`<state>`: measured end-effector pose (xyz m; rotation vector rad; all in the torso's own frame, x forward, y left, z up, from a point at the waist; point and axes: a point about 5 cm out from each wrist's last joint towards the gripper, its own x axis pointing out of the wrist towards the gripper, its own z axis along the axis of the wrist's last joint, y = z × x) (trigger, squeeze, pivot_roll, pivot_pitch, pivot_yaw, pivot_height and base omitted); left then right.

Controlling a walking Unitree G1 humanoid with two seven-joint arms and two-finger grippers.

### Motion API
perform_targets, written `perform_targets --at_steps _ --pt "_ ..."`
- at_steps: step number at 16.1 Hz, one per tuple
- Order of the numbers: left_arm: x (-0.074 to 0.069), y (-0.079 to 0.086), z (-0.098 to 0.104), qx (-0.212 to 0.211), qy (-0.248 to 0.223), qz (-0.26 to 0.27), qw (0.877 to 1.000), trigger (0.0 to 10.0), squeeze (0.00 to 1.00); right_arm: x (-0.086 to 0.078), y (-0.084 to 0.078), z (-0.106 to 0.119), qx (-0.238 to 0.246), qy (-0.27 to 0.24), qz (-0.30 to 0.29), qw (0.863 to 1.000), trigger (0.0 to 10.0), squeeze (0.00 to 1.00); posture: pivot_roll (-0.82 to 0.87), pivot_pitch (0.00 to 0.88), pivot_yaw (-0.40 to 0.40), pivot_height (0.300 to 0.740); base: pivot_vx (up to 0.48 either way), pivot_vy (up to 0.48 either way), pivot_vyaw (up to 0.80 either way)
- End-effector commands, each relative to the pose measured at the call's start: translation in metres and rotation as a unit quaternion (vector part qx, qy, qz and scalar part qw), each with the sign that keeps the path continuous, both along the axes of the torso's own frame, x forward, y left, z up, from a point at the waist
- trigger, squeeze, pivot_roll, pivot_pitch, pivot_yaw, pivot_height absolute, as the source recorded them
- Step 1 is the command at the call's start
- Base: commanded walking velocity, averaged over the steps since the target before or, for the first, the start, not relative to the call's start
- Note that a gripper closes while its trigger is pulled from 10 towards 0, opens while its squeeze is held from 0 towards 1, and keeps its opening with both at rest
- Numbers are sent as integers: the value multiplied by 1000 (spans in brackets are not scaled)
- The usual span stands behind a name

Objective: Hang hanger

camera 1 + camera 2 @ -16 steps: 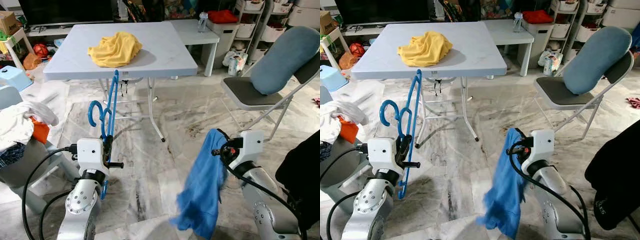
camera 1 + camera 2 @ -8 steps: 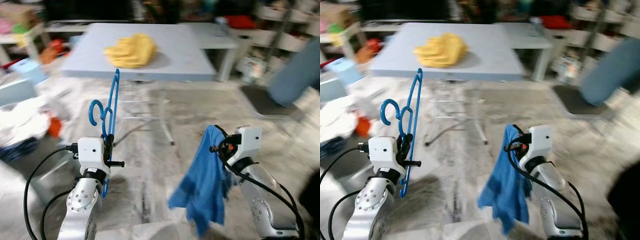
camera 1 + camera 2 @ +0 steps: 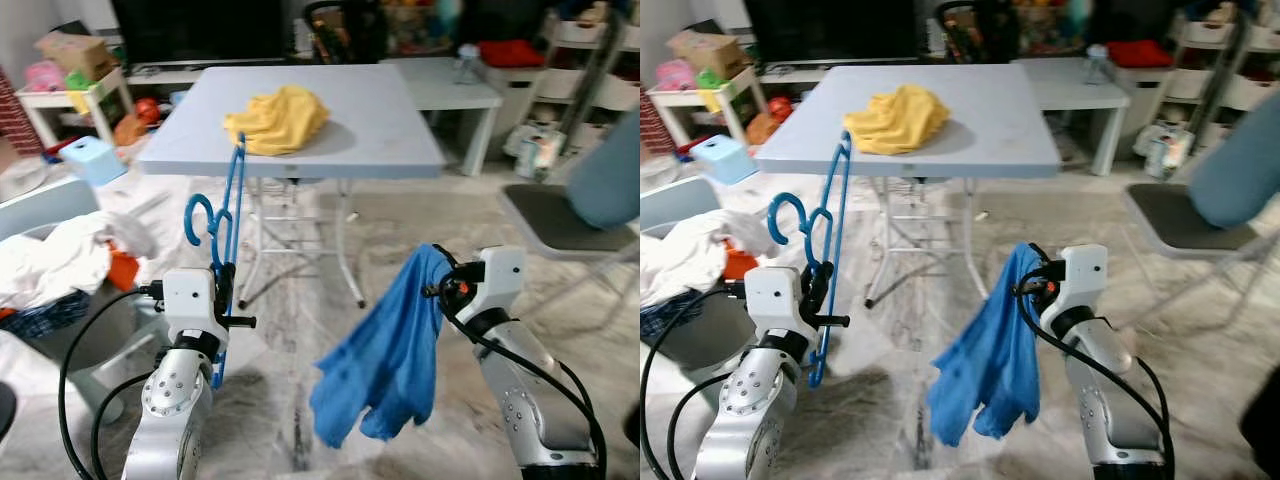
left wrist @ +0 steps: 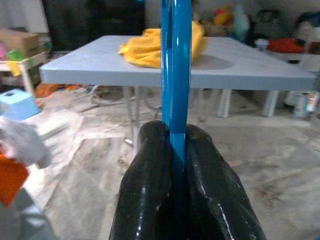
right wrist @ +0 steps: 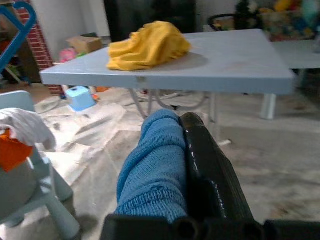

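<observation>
While the blue hanger (image 3: 228, 232) is carried upright in the left hand (image 3: 219, 296), its fingers (image 4: 150, 170) pinched tight on one thin bar of the frame, most of its length stands above the grip with the hook (image 3: 198, 218) off to the left side, so a slip or a twist in the hold could be caused by any bump or quick turn. To the left, a basket (image 3: 70, 330) heaped with white and dark laundry (image 3: 50, 262) is seen close beside that arm, and the hook could be snagged there if the arm were swung outward. Ahead stands the grey tabletop (image 3: 380, 120) with a yellow cloth (image 3: 276, 117) lying on it; in the head views the hanger's top lines up with its near edge, though how far in front the edge lies cannot be judged, and a knock against it is likely if the robot is walked forward with the arm kept at this height. To the right, a blue garment (image 3: 385, 350) is held in the right hand (image 3: 437, 282), clamped between the fingers (image 5: 202, 150) and draped low toward the floor. Its loose hem could be trodden on or caught on the table legs (image 3: 348, 245), which would drag it from the grip. No rail or rod for hanging can be made out, so the target is judged to be not yet found.
</observation>
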<state>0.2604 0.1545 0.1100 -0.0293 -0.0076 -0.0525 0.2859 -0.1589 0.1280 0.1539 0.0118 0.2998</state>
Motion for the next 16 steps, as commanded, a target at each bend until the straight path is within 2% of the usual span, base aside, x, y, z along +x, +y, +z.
perform_targets --at_steps 1,5,16 --pt "1 8 3 4 -3 16 1000 10000 0 4 10 9 1 -19 13 1000 10000 0 -44 0 -9 740 364 0 0" --pt "4 7 4 -1 -7 20 1000 10000 0 8 14 12 -1 -27 24 999 10000 0 -45 0 -15 740 426 0 0" --pt "5 8 4 -8 -6 22 1000 10000 0 6 18 4 -9 -19 34 999 10000 0 -39 0 -22 740 450 0 0"
